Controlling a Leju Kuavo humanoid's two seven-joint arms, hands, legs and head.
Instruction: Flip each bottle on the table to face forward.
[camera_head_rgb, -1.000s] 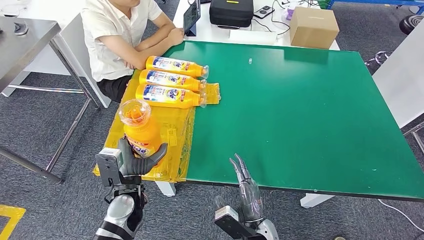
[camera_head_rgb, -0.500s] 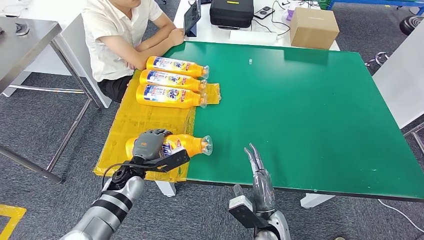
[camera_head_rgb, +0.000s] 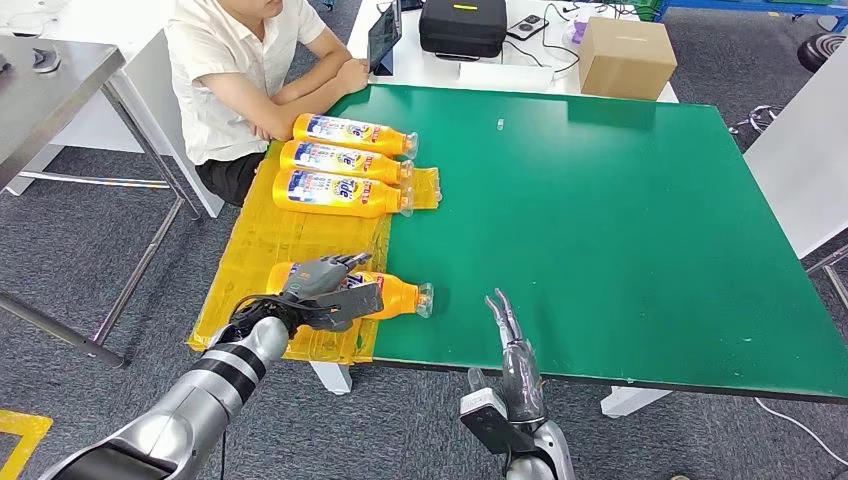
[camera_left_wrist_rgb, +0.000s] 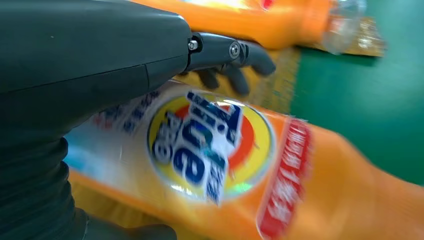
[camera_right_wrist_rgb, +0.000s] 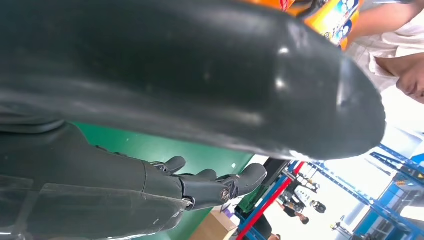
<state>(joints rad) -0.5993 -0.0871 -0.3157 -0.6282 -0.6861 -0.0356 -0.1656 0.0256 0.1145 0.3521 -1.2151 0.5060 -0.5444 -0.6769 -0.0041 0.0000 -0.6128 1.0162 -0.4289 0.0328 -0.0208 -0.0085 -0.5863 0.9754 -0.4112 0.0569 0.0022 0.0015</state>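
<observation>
One bottle (camera_head_rgb: 385, 292), upright earlier, now flat under left hand (camera_head_rgb: 318, 281).

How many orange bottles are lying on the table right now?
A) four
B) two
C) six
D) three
A: three orange bottles lie side by side on the yellow sheet near the person, and a fourth bottle lies closer to the robot under its left hand.
</observation>
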